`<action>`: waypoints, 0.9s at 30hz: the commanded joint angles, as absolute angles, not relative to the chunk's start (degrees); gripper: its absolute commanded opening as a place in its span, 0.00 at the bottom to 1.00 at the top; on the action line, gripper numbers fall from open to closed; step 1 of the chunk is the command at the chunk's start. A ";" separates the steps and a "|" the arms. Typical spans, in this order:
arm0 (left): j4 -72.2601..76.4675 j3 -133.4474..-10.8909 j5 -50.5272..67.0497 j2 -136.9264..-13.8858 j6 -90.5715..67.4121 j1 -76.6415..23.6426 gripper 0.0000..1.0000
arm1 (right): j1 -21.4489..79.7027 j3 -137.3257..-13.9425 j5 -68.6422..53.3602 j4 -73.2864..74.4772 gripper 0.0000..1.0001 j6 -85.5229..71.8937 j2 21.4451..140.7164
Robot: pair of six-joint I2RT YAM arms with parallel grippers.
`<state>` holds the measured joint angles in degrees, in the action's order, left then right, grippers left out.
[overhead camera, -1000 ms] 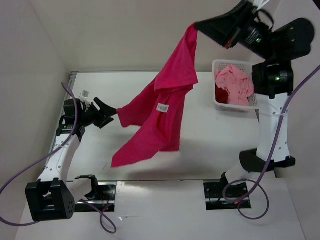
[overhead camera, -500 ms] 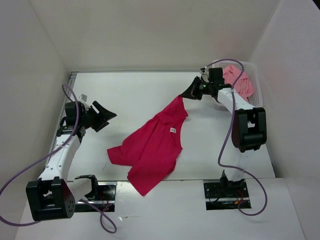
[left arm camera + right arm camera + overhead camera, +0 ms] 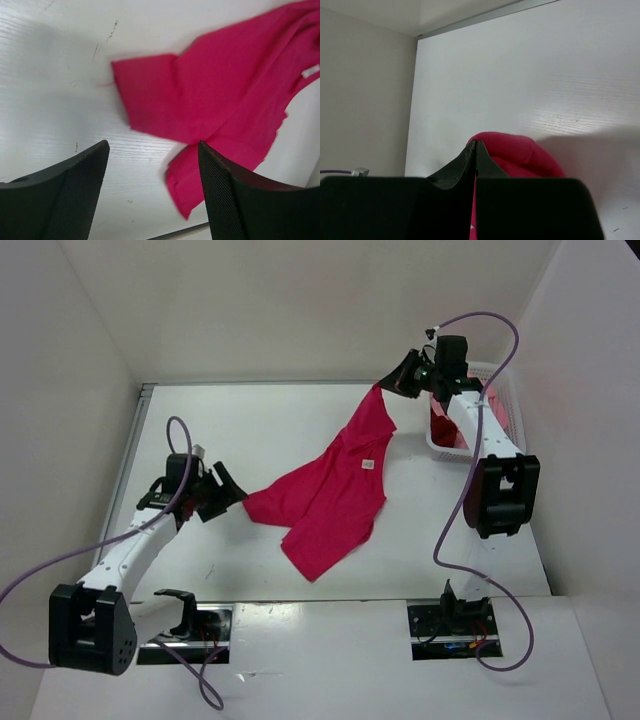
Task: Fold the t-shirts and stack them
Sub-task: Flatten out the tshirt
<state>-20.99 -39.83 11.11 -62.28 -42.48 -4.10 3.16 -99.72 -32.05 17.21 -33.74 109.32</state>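
Note:
A bright magenta-red t-shirt (image 3: 330, 490) lies half spread on the white table (image 3: 250, 430), one end pulled up toward the back right. There my right gripper (image 3: 385, 390) is shut on a bunched fold of it; in the right wrist view the fold (image 3: 520, 157) bulges past the closed tips (image 3: 476, 146). My left gripper (image 3: 235, 498) is open just left of the shirt's sleeve (image 3: 262, 506). In the left wrist view the shirt (image 3: 215, 95) lies ahead, a lower corner (image 3: 192, 185) on the table between the fingers (image 3: 75, 195). Dark crimson cloth (image 3: 442, 425) shows in the basket.
A white mesh basket (image 3: 438, 445) stands at the back right, mostly hidden behind my right arm. White walls close in the table on the left, back and right. Purple cables loop from both arms.
My right arm came down from high over the table and laid the hanging shirt out, then drew its end back and up. My left gripper came down close to the sleeve.

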 commanded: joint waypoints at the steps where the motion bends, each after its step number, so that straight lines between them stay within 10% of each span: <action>1: -20.22 -37.19 5.98 -66.17 -44.12 -6.06 0.79 | 2.55 -98.44 -30.41 16.79 0.02 -32.52 106.79; 22: -0.44 -43.59 4.21 -92.97 -49.75 -8.44 0.65 | 2.55 -86.58 -34.28 16.26 0.02 -31.90 99.05; 27: 0.18 -46.32 5.62 -96.06 -49.75 -10.63 0.40 | 3.08 -85.44 -34.28 16.26 0.02 -31.90 97.13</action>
<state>0.47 -45.60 5.10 -93.84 -50.02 -9.34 3.01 -86.48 -33.58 17.72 -33.06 102.26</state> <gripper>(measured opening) 0.475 0.019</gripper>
